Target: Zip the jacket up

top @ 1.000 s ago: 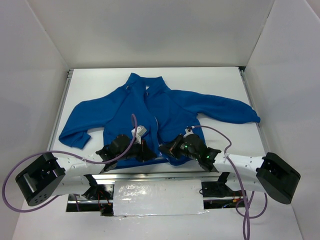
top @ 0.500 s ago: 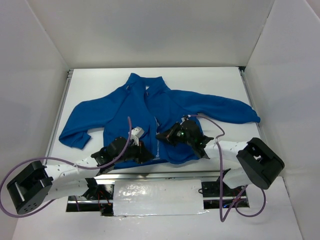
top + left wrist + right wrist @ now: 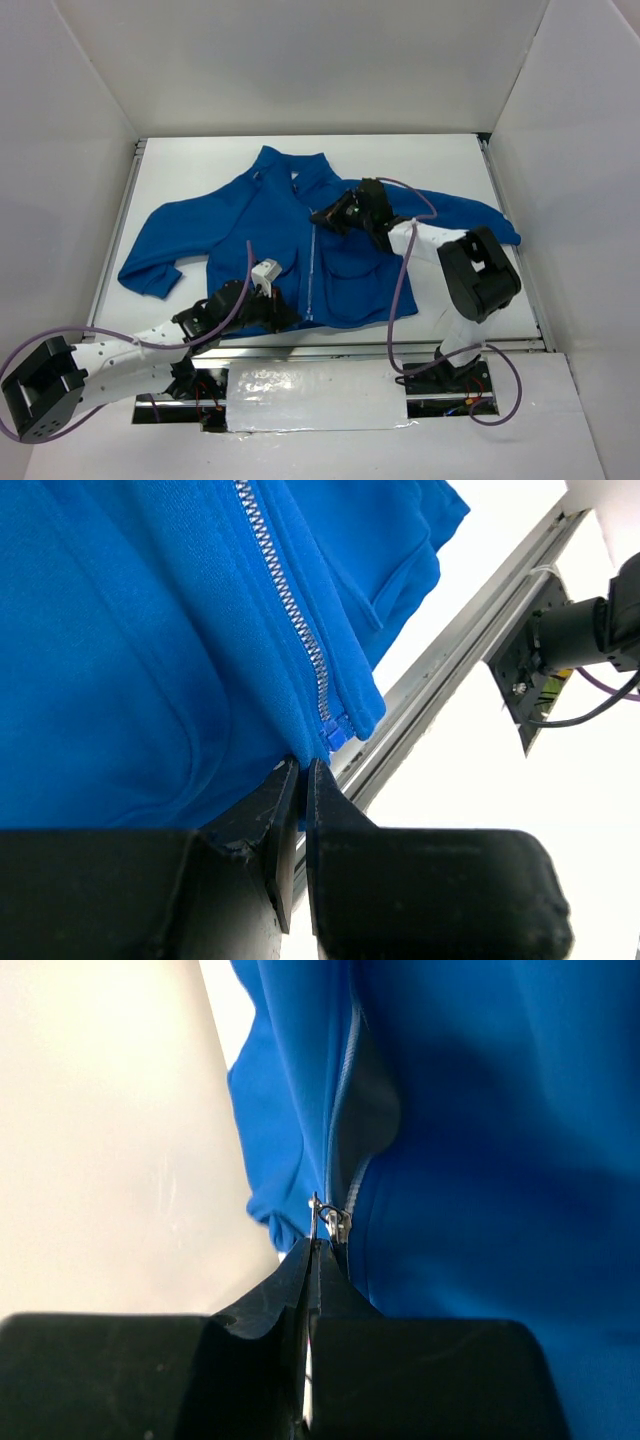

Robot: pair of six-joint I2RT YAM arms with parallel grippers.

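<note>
Blue jacket (image 3: 250,230): one | zipper (image 3: 290,620): one | left claw (image 3: 300,772): clamped on hem (image 3: 250,760) | right claw (image 3: 314,1248): clamped on zipper pull (image 3: 320,1218)

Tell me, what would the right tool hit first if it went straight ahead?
The right tool pinches the zipper pull; straight on it would likely push into the jacket fleece just past it, where the front gapes unzipped, though depth is unclear.

Jacket (image 3: 250,225) on table (image 3: 420,160); left jaws at near hem (image 3: 372,705), right jaws at zipper pull (image 3: 335,1222).

Overhead view looks down; wrist views hug the jacket (image 3: 250,225).
</note>
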